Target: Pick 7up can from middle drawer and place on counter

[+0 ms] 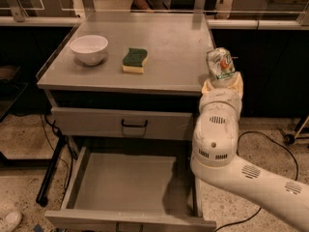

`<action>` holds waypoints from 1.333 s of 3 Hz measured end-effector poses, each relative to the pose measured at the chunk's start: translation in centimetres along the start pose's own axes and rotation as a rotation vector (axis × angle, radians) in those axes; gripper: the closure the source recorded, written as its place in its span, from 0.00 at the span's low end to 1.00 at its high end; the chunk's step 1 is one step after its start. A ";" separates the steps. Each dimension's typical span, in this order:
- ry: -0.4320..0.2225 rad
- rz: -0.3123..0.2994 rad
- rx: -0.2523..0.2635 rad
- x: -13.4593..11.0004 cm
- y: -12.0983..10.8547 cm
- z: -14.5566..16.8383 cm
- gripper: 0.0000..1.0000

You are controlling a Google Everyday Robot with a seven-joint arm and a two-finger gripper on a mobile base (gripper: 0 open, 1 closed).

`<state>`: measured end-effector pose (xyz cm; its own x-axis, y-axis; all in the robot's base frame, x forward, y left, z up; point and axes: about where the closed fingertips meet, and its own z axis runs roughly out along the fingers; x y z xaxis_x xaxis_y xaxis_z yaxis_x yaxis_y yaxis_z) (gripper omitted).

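The 7up can point(220, 63), dented and silvery-green with red and white marks, is held upright in my gripper point(222, 81), which is shut on its lower part. Can and gripper are at the right front corner of the counter point(169, 37), just above and beside its edge. My white arm point(215, 139) rises to it from the lower right. The middle drawer point(125, 182) is pulled open below, and its grey floor is bare.
A white bowl point(89, 47) and a green-and-yellow sponge point(134, 60) sit on the counter's left front part. The top drawer point(133, 123) is closed. Clear panels stand behind the counter. Cables lie on the floor to the right.
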<state>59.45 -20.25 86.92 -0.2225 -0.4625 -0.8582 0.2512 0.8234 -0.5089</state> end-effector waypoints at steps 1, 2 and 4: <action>-0.019 0.055 0.027 -1.9 -1.3 1.5 1.00; -0.002 0.057 0.024 -1.8 -1.1 1.7 1.00; 0.051 0.183 -0.061 -2.0 1.4 3.6 1.00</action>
<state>63.59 -19.34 87.64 -0.2257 -0.2875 -0.9308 0.2347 0.9113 -0.3383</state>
